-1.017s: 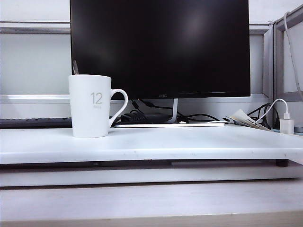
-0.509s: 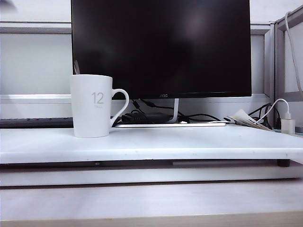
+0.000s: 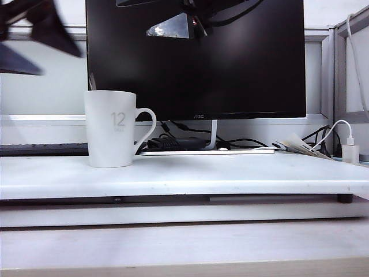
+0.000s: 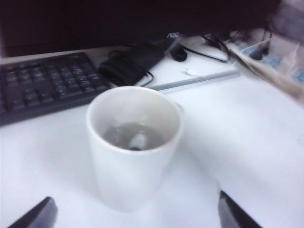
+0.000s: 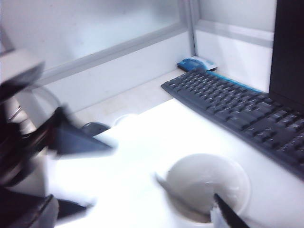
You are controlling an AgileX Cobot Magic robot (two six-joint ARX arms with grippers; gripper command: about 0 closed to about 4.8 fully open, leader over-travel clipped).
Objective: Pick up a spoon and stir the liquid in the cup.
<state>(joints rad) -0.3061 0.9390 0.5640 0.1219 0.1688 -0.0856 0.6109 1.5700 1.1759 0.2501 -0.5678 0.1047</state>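
Approaching the cup from above with both arms, I find it standing upright on the white worktop, left of centre in the exterior view, its loop handle turned toward the monitor stand. The left end effector is released, jaws wide, hovering to the left of the cup with grey liquid visible inside. The right end effector also reads as released, well above and to the right of the rim, holding nothing. The spoon leans against the inner wall, only its thin handle showing. I judge the grasp should take that handle high, clear of the rim, without nudging the cup. The worktop is bare and clean; a dark monitor, a keyboard and cables sit behind
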